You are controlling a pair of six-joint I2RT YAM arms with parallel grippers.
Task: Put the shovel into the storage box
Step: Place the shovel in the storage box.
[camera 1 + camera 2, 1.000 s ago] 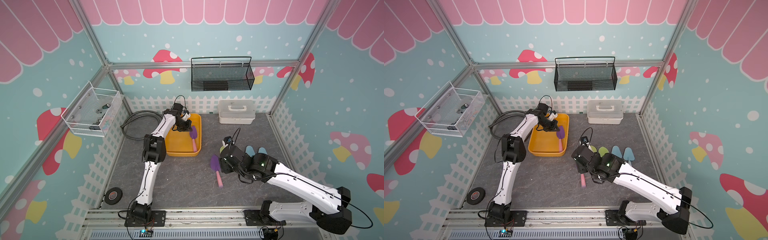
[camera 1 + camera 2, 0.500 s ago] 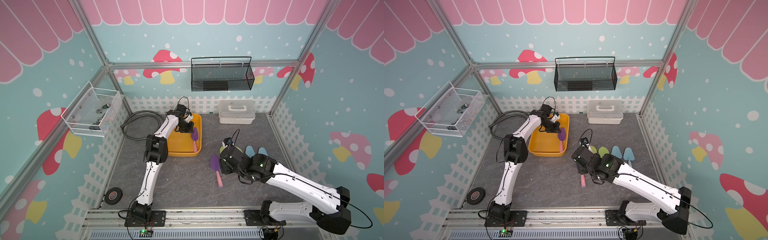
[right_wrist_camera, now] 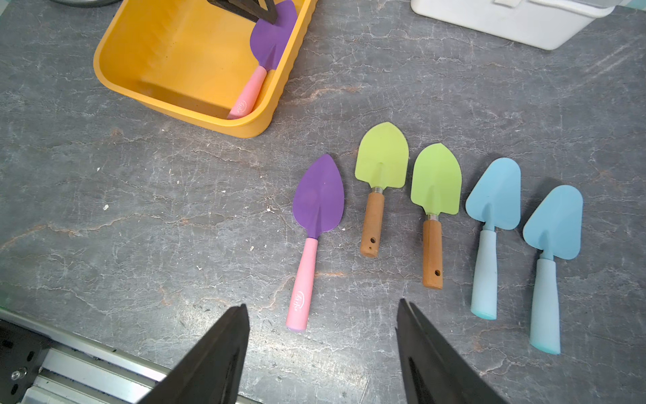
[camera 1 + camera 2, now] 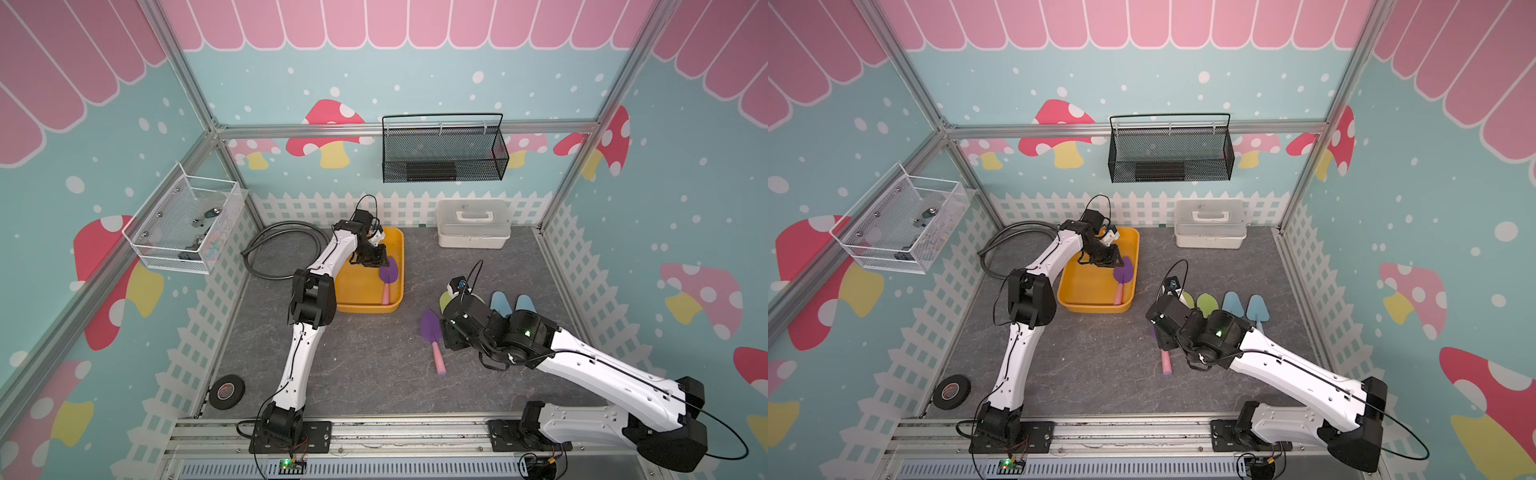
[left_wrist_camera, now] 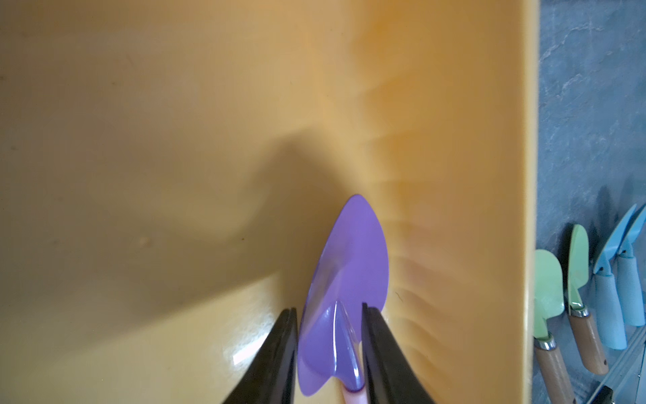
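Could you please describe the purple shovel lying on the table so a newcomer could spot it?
Find the yellow-orange storage box on the grey table; a row of five shovels lies beside it. The shovel at the row's end nearest the box is yours: purple pointed blade, pink handle, whereas its neighbours are green shovels and blue shovels.

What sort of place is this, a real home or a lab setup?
Probably a staged robot test cell, not a home: printed mushroom-and-fence wall panels on an aluminium frame, two robot arms bolted to a front rail, and small garden shovels lined up on a grey mat.
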